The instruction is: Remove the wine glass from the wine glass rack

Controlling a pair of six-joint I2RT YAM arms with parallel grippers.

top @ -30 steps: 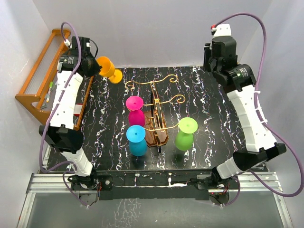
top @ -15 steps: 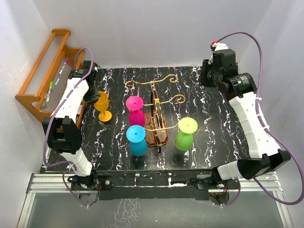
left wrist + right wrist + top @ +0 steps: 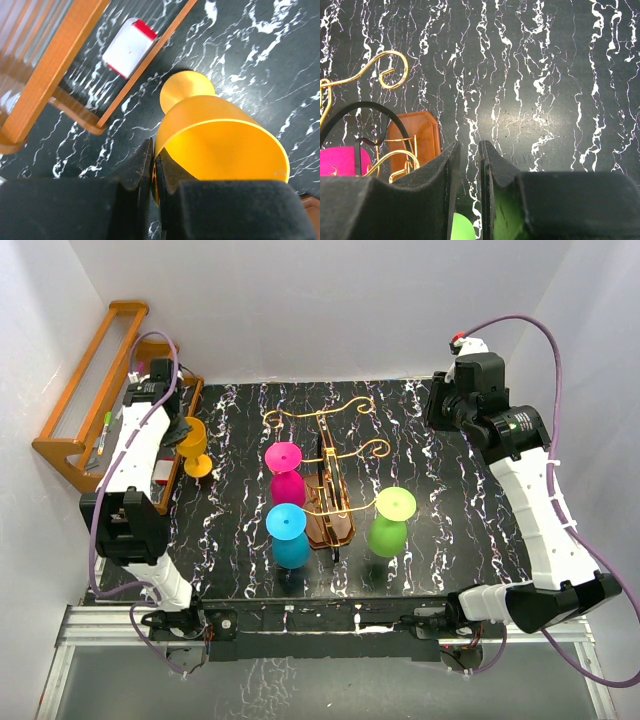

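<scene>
Orange-yellow smooth plastic wine glass: off gold-wire, brown-wood-base wine glass rack, well left of it, upright. Foot at or just above black white-veined desk; contact unclear. Left gripper pinches thin bowl wall at rim. Best: settle foot flat before letting go; glossy, top-heavy shape likely tips. Right gripper, right of rack, pressed nearly together, empty.

The left arm and right arm are white shells between black joints, each trailed by 1 purple cable. The fingers are matte black. A small red cap, possibly a connector, tops the right wrist.
</scene>
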